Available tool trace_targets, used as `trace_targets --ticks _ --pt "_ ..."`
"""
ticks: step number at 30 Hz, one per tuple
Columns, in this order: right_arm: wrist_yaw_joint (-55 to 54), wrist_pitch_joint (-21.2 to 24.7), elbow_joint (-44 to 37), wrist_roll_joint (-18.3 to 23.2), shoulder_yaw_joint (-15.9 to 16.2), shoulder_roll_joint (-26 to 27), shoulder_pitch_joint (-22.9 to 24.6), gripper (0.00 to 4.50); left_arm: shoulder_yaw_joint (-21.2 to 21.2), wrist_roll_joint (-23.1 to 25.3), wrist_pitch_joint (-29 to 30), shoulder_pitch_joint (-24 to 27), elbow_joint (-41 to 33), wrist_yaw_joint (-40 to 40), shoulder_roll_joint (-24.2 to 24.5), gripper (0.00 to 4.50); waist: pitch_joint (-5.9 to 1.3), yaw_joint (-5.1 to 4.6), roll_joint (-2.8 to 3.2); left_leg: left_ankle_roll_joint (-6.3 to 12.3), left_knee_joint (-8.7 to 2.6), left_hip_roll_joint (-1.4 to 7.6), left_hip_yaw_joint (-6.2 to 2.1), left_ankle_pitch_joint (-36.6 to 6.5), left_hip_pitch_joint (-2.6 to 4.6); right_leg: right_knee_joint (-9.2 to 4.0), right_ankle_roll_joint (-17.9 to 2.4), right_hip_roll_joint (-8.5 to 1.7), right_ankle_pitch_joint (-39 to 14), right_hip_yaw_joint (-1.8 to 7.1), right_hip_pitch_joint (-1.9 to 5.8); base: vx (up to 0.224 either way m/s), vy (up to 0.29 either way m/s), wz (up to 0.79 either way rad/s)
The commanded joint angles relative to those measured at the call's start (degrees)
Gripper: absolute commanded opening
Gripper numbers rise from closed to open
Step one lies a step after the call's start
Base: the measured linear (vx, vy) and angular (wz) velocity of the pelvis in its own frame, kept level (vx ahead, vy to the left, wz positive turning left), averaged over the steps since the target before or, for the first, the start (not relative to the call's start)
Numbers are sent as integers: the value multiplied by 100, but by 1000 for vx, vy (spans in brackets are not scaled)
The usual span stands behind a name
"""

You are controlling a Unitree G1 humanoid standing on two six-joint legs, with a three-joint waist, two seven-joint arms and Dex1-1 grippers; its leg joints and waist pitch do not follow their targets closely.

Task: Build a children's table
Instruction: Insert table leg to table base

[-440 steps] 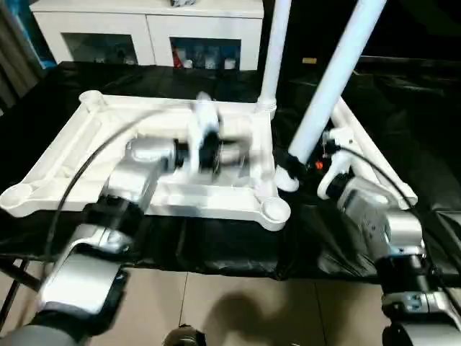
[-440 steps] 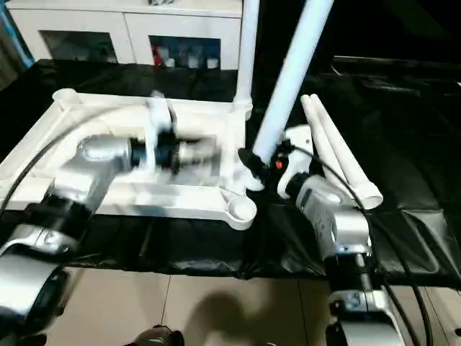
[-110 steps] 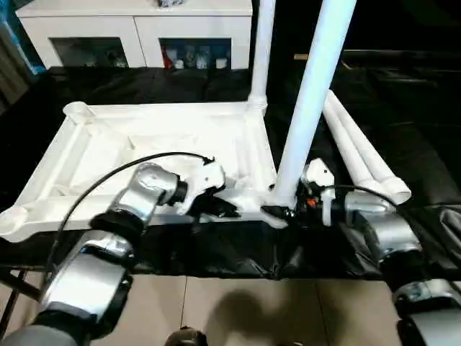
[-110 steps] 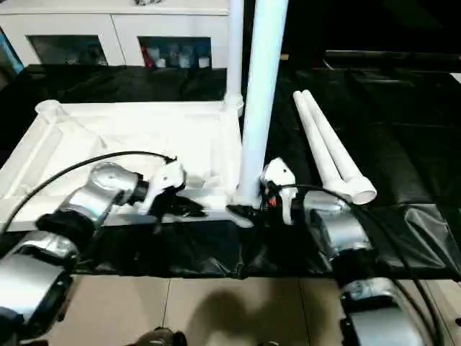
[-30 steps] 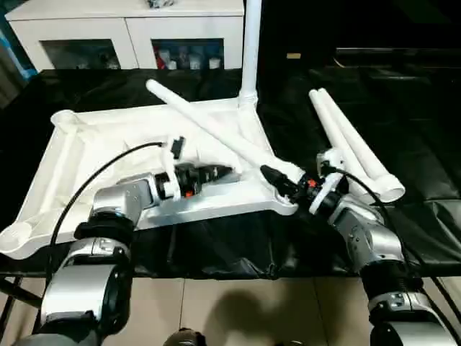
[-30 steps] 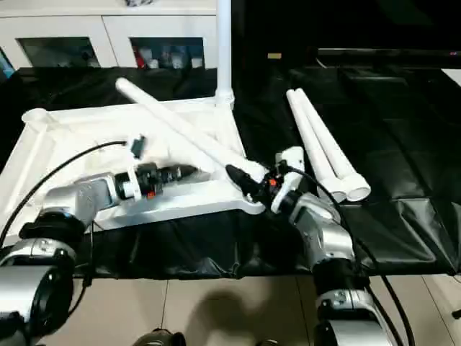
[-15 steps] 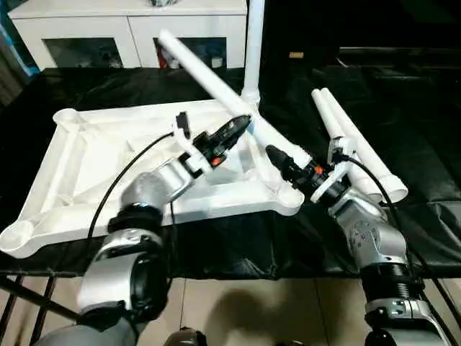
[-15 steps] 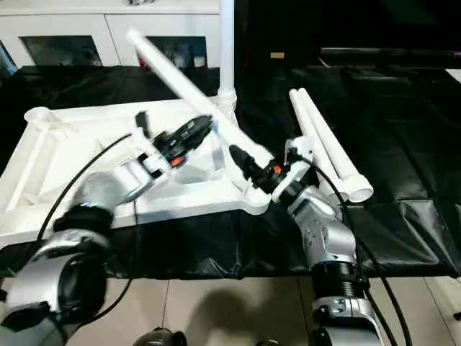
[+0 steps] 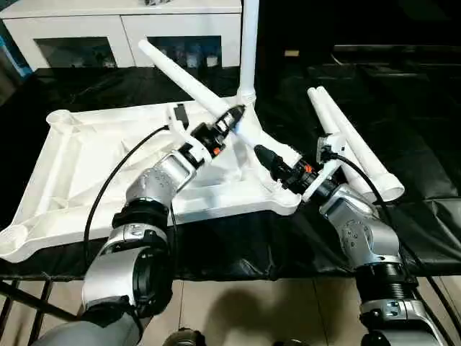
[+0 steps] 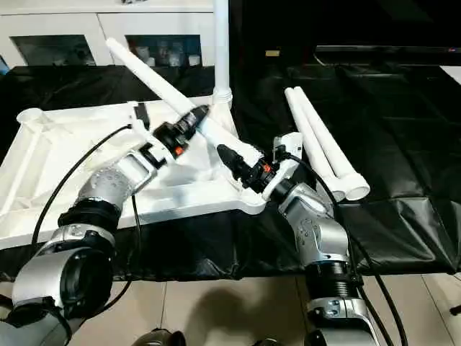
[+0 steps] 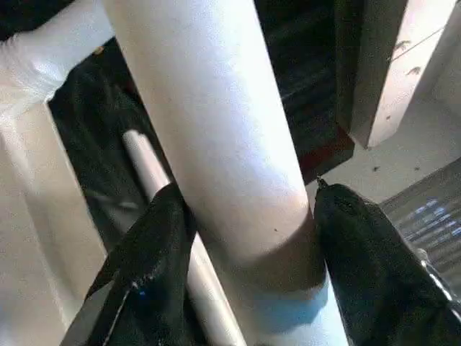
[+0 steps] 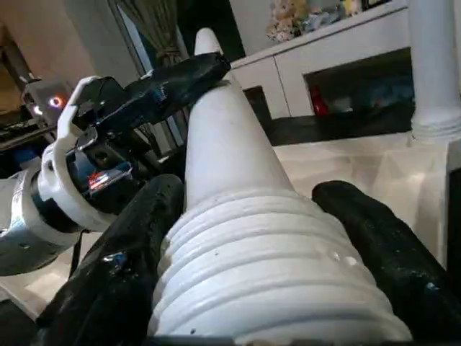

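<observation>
The right gripper (image 9: 265,156) has its two black fingers (image 12: 126,267) closed around the ribbed foot end of a white leg (image 9: 189,79), just beside the near right corner socket (image 9: 285,202) of the table top (image 9: 86,166). The left gripper (image 9: 234,115) has its fingers (image 11: 144,281) closed on the same leg higher on the shaft, toward 11 o'clock from the right one. The leg slants up toward 10 o'clock over the ribbed underside.

A second ago this leg lay low, almost flat across the top, and the left gripper was not on it; now the free end is raised and both arms carry it. A few seconds earlier it stood nearly upright at the near socket, so in my judgement that try failed and the leg is now being set again.

The upside-down top lies on the black tabletop (image 9: 403,79). One leg (image 9: 248,50) already stands in the far right socket, at 12 o'clock. Two spare legs (image 9: 353,144) lie at 3 o'clock.
</observation>
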Motion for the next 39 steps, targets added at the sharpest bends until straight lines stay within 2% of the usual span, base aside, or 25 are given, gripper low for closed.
trace_targets --ticks 1,3,5,7,9,10,11,14,16,17,22,23,24,25,27,28,29,30,31,33,34,35,36,37,39 --pt "19 74 -155 21 54 -34 56 279 -86 -58 8 -156 -184 -26 7 255 -486 20 14 491 -344 353 -191 -874 170 -320 -1571 -398 -274 232 319 0 0 0" --pt "93 130 -222 44 105 -69 96 279 -177 -74 151 -182 -279 -124 -38 251 -487 36 89 431 -340 350 -192 -940 177 -320 -1590 -400 -278 229 313 0 0 0" --pt "129 158 -253 45 141 -98 120 279 -234 -46 199 -192 -313 -180 -65 234 -490 37 57 426 -339 347 -190 -934 173 -316 -1600 -387 -171 229 324 0 0 0" --pt "197 198 -308 30 186 -175 162 279 -391 83 196 -210 -326 -280 -131 222 -487 43 89 439 -327 334 -186 -947 160 -322 -1588 -396 -206 226 335 0 0 0" --pt "238 252 -376 35 192 -239 188 279 -486 140 146 -213 -322 -320 -156 216 -491 64 84 471 -313 324 -184 -912 150 -344 -1513 -406 -349 231 343 0 0 0" --pt "249 266 -383 33 191 -263 186 279 -519 175 88 -213 -323 -325 -154 213 -493 64 63 478 -313 324 -185 -890 145 -345 -1501 -406 -366 230 349 0 0 0" --pt "254 277 -390 32 191 -278 185 279 -546 193 48 -210 -327 -325 -150 211 -500 78 82 490 -309 328 -191 -855 148 -349 -1496 -408 -406 226 345 0 0 0" --pt "237 320 -366 -55 229 -412 169 279 -741 295 -131 -139 -599 -445 -137 204 -503 76 31 527 -309 337 -196 -767 133 -332 -1502 -403 -367 221 349 0 0 0" --pt "220 362 -352 -11 196 -436 137 279 -785 342 -197 -118 -746 -453 -117 202 -505 80 46 578 -293 332 -190 -703 131 -323 -1524 -404 -329 224 342 0 0 0" --pt "230 395 -353 29 176 -444 122 335 -795 352 -212 -112 -807 -455 -106 199 -504 80 44 614 -289 329 -186 -685 132 -326 -1522 -403 -368 220 340 0 0 0" --pt "325 555 -415 195 106 -499 85 369 -884 460 -337 -160 -891 -440 26 197 -504 98 29 634 -283 331 -188 -664 135 -328 -1490 -396 -459 220 329 0 0 0" --pt "363 620 -465 261 89 -517 78 369 -917 489 -368 -174 -886 -456 67 197 -505 93 -20 644 -285 327 -182 -673 134 -333 -1458 -386 -496 219 341 0 0 0" --pt "363 620 -465 261 89 -517 78 390 -917 489 -368 -174 -886 -456 67 194 -505 102 11 639 -282 329 -185 -658 134 -324 -1441 -390 -529 220 332 0 0 0" --pt "375 716 -499 372 28 -534 42 396 -957 526 -404 -185 -882 -463 115 193 -506 103 13 630 -281 329 -184 -655 139 -326 -1429 -391 -544 220 326 0 0 0" --pt "318 873 -484 591 -165 -562 -90 398 -1037 608 -462 -191 -888 -493 188 193 -503 110 -54 644 -282 332 -172 -626 138 -329 -1425 -392 -619 224 320 0 0 0" --pt "314 879 -481 598 -172 -563 -97 398 -1040 611 -463 -191 -888 -494 191 193 -506 122 -36 636 -281 331 -181 -619 140 -318 -1427 -398 -641 224 323 0 0 0" --pt "240 1053 -384 806 -388 -608 -294 398 -1106 677 -484 -193 -913 -525 254 193 -500 123 -62 631 -285 333 -176 -623 145 -322 -1415 -396 -695 225 318 0 0 0" --pt "241 1107 -335 844 -438 -648 -388 398 -1130 695 -462 -194 -936 -533 277 193 -499 122 -85 609 -283 335 -172 -631 143 -322 -1395 -394 -756 227 311 0 0 0" --pt "241 1107 -335 844 -438 -648 -388 398 -1130 695 -462 -194 -936 -533 277 193 -498 129 -71 588 -280 332 -174 -632 145 -315 -1390 -400 -786 227 311 0 0 0" --pt "310 1257 -181 749 -376 -843 -657 398 -1290 762 -408 -156 -1057 -645 342 193 -493 129 -72 517 -282 329 -169 -617 150 -326 -1351 -399 -865 233 301 0 0 0" --pt "337 1312 -139 682 -313 -908 -720 398 -1327 776 -394 -154 -1071 -681 361 193 -496 138 -120 492 -283 329 -173 -587 143 -301 -1356 -408 -836 236 312 0 0 0" --pt "410 1386 -112 610 -214 -992 -776 398 -1357 789 -384 -153 -1092 -720 380 193 -494 140 -115 495 -281 324 -166 -571 144 -311 -1348 -402 -830 237 305 0 0 0" --pt "523 1452 -100 530 -91 -1083 -807 398 -1379 801 -374 -151 -1108 -750 398 192 -493 139 -120 479 -281 327 -165 -576 146 -312 -1342 -399 -798 237 301 0 0 0" --pt "794 1670 -98 371 200 -1299 -855 398 -1428 843 -392 -162 -1121 -767 437 192 -497 142 -145 462 -278 324 -170 -571 145 -296 -1351 -389 -750 228 318 0 0 0" --pt "970 1753 -118 304 359 -1421 -866 398 -1467 860 -396 -166 -1132 -777 457 191 -492 142 -143 457 -272 320 -165 -603 137 -300 -1353 -397 -736 234 318 0 0 0"
